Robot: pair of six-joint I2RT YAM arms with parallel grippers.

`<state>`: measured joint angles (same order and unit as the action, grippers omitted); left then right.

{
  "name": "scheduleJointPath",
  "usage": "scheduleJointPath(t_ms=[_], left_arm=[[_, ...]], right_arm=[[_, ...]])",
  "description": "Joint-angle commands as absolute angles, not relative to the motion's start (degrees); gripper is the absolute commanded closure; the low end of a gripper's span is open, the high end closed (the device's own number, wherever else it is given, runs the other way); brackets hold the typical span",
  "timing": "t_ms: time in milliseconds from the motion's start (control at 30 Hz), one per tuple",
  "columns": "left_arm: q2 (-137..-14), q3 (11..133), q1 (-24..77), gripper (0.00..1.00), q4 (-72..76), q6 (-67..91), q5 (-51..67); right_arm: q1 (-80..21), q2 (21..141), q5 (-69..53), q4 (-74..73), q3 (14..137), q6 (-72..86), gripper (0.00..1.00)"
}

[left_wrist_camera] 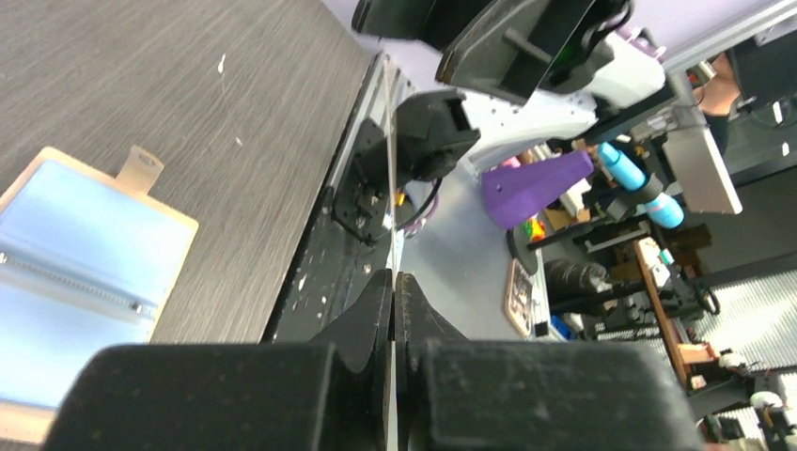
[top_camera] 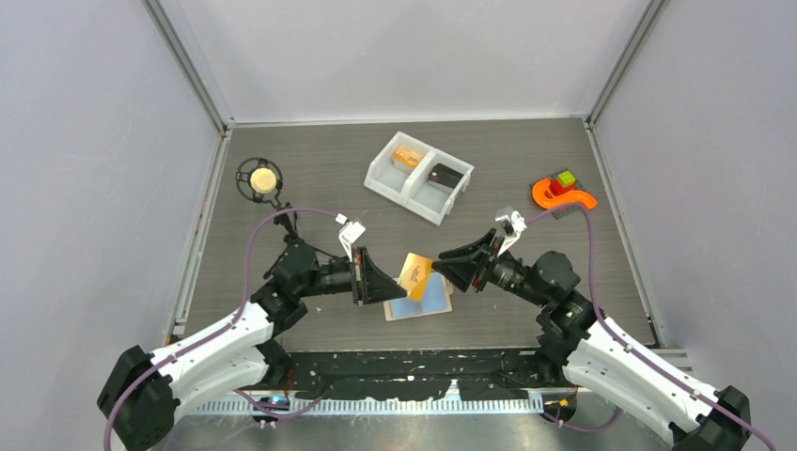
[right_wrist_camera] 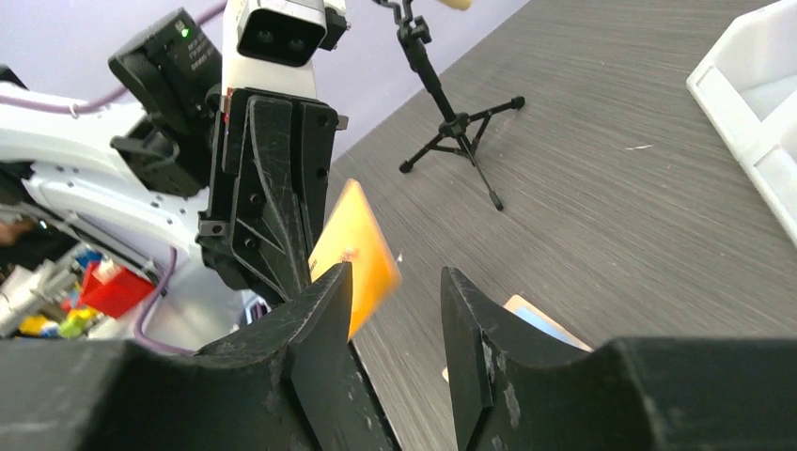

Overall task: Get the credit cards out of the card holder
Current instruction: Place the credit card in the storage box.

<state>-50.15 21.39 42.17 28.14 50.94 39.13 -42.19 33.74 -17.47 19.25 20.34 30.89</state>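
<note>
The thin orange-tan credit card (top_camera: 414, 272) has a small mark on its face, but it is too small to read. The left gripper (top_camera: 399, 284) has its 2 fingers pressed together on the lower edge of this card. It holds the card tilted in the air, above the beige-tan folding card holder (top_camera: 420, 301). In the left wrist view the card shows edge-on, as a thin line between the closed fingers.

The card holder lies open and flat on the grey table (top_camera: 310, 178) between the 2 grippers, with the light blue lining up and the snap tab out to one side.

The right gripper (top_camera: 440, 267) points at the card from the other side. Its fingers are apart with a clear gap and hold nothing; the free edge of the card is just beside one finger. Both arms are low and reach toward the middle, with forearms nearly level.

Further back stands a white 2-compartment plastic bin (top_camera: 387, 178). An orange box lies in 1 compartment and a dark box-like thing (top_camera: 445, 175) in the other.
</note>
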Motion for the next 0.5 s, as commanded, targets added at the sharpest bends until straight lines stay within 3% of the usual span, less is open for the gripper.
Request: scheduleJointPath(t_ms=[0,233,467], left_arm=[[-46.5,25.5,41.8,1.0,12.2,41.9,43.5],[-43.3,29.0,41.8,1.0,-1.6,35.6,44.9],[-44.1,28.7,41.8,1.0,-1.4,35.2,46.6]], right_arm=[[-40.4,35.6,-27.3,6.9,28.5,20.3,0.54],[-39.3,46.2,-40.5,1.5,37.9,15.3,0.53],[-39.3,54.7,-52.3,0.5,42.1,15.0,0.53]])
